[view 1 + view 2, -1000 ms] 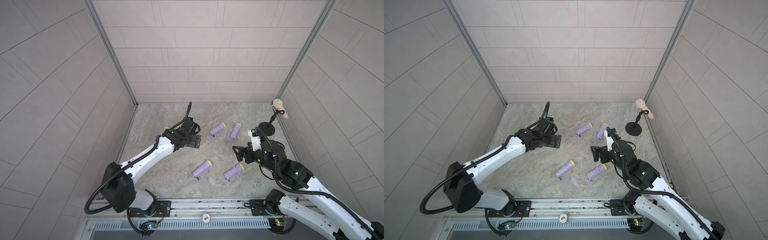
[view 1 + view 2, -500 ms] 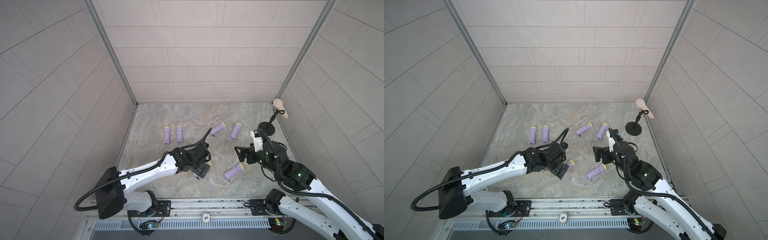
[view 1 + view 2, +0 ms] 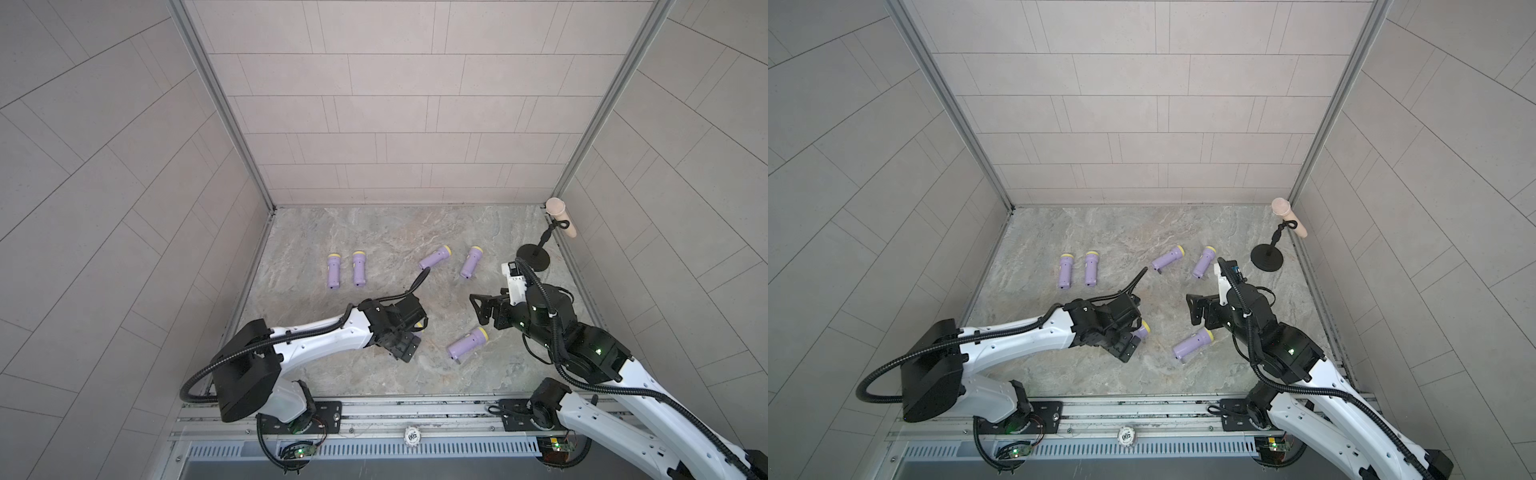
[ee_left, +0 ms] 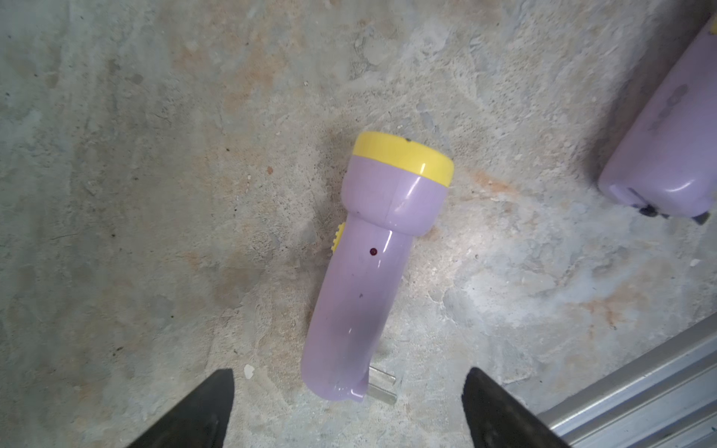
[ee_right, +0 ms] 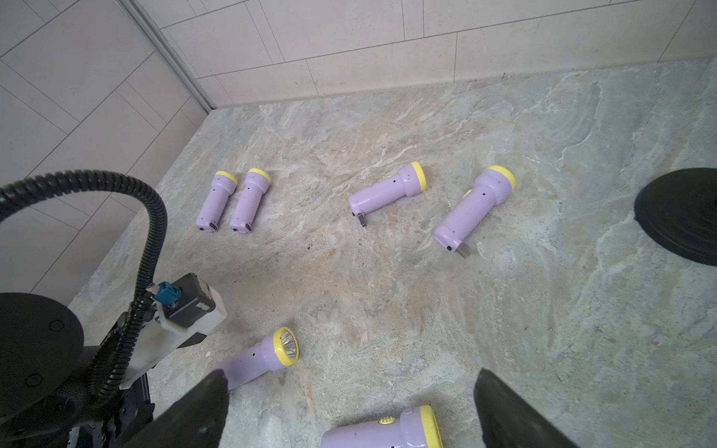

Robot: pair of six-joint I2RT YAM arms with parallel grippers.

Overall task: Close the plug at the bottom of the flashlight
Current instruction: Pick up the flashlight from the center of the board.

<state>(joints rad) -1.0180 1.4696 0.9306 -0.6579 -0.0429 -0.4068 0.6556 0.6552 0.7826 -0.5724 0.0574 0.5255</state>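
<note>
A lilac flashlight with a yellow head lies on the stone floor at the front centre. Two metal prongs of its plug stick out sideways at its bottom end. My left gripper hovers over that bottom end, open, its black fingertips apart from the body on both sides. In both top views the left gripper covers most of this flashlight. To its right, my right gripper hangs open and holds nothing.
Several more lilac flashlights lie around: a pair at the back left, two near the back middle, and one at the front below the right gripper. A black microphone stand stands at the back right. A metal rail edges the floor.
My left arm swung from the back left, uncovering the pair of flashlights there, to the front centre over this flashlight. The right arm barely shifted.
</note>
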